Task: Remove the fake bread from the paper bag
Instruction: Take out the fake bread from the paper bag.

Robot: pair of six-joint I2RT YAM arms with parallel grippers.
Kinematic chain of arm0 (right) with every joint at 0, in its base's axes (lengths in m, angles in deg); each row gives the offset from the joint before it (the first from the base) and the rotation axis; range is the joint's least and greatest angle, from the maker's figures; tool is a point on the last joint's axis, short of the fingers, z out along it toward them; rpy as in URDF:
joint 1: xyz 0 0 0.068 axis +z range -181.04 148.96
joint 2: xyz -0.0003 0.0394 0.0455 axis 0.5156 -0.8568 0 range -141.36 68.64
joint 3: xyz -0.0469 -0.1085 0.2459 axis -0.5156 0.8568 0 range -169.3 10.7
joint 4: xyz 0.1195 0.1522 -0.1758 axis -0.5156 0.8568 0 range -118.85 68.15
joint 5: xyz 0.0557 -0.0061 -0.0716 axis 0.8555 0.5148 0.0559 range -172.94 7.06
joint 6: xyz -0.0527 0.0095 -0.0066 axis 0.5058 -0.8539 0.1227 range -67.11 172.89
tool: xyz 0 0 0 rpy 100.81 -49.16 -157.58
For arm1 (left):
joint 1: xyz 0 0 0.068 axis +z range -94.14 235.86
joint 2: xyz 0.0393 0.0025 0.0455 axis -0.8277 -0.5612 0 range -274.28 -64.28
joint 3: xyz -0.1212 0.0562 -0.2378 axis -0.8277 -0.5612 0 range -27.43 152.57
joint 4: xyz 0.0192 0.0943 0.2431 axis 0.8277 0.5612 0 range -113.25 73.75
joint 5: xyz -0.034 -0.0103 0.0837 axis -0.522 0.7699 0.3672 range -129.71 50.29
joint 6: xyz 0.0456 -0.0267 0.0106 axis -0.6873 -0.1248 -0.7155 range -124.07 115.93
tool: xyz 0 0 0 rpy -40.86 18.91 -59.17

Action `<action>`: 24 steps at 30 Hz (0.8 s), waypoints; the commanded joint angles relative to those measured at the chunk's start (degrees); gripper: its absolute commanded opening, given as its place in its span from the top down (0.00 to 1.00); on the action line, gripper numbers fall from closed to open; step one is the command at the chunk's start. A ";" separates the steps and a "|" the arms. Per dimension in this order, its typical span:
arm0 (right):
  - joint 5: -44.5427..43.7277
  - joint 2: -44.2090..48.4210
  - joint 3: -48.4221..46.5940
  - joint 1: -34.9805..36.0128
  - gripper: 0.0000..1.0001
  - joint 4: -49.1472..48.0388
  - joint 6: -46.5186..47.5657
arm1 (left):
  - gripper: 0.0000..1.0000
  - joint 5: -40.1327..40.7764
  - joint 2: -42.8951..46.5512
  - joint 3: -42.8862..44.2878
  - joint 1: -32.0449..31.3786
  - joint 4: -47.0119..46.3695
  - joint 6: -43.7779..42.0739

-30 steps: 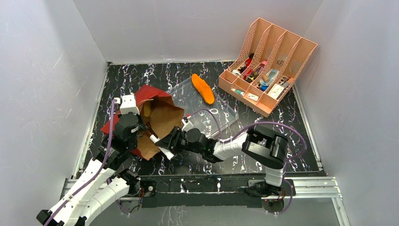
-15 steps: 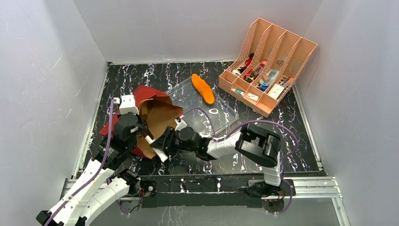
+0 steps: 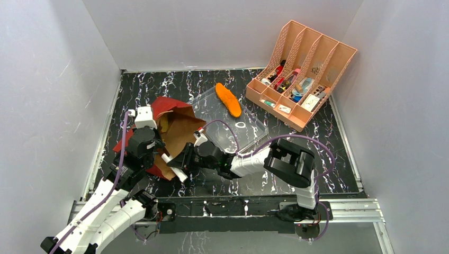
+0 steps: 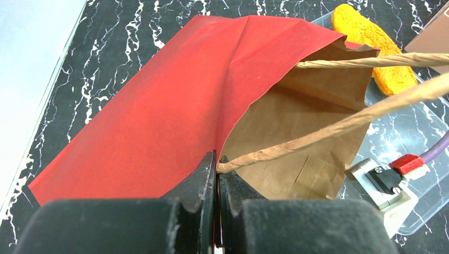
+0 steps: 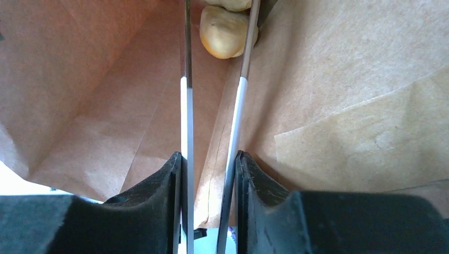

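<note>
the paper bag [image 3: 177, 132] lay on its side on the desk [image 3: 159, 84], its rim pinched by the pressed-together left gripper [image 4: 216, 164]; the nearer right gripper [image 5: 218, 13] was at the bag's mouth, holding tongs that reached inside, their arms astride a tan fake bread [image 5: 225, 34] piece straight ahead at their tips, firm hold uncertain

Overhead camera: fixed high, behind the near edge of the table [image 3: 212, 84], facing the far wall. It stands far back, so I get the whole tabletop.

Left wrist camera: low behind the left gripper [image 4: 217, 159], looking forward along its fingers, close on the red outside and open mouth of the paper bag [image 4: 159, 106].

Right wrist camera: very close, looking along the right gripper [image 5: 219, 10] into the bag's brown inside. A tan bread piece [image 5: 225, 34] sits at the far end. The tips of the held tongs run off the top edge, so depth is probably poor here.

Overlap: all three views share the bag. The overhead and left wrist views also share the orange loaf [image 4: 370, 42] and the clear tray [image 4: 423, 132].
</note>
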 commanded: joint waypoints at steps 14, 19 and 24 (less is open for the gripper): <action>-4.58 15.07 7.64 0.13 1.00 -3.10 4.57 | 1.00 5.70 0.16 1.67 0.09 -0.92 1.55; -5.03 20.15 11.79 0.12 1.00 -1.94 5.56 | 1.00 7.69 -0.89 2.14 0.06 -0.25 2.65; -5.04 27.71 16.61 0.42 1.00 1.75 7.66 | 1.00 11.27 -2.66 3.57 0.07 0.91 3.69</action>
